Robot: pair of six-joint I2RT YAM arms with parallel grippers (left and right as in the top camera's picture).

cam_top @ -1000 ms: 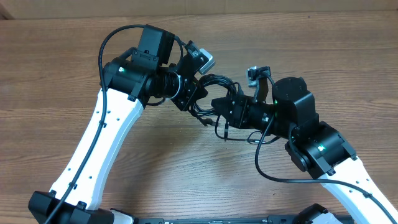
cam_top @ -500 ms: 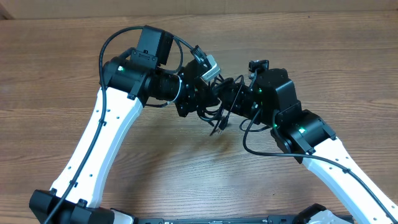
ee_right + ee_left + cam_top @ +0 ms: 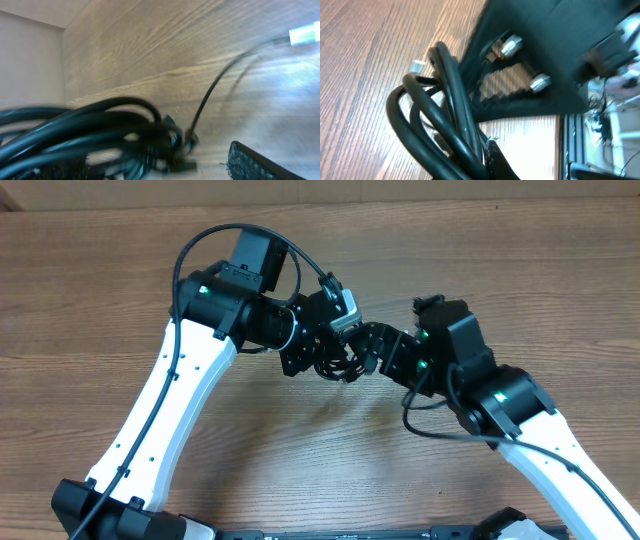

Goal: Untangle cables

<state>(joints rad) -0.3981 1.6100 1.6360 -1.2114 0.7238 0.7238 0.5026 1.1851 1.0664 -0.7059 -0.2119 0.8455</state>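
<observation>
I can read no text, label, brand, number or sign in any view. Nothing is legible on the cables (image 3: 338, 365), the arms (image 3: 185, 395) or the table (image 3: 90, 290). Both wrist views are blurred.

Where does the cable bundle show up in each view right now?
Overhead: cable bundle, at the picture's centre.
Left wrist: looped, left of centre.
Right wrist: lower left, blurred.
Shared landmark: the wood-grain table beneath it in all three.
</observation>
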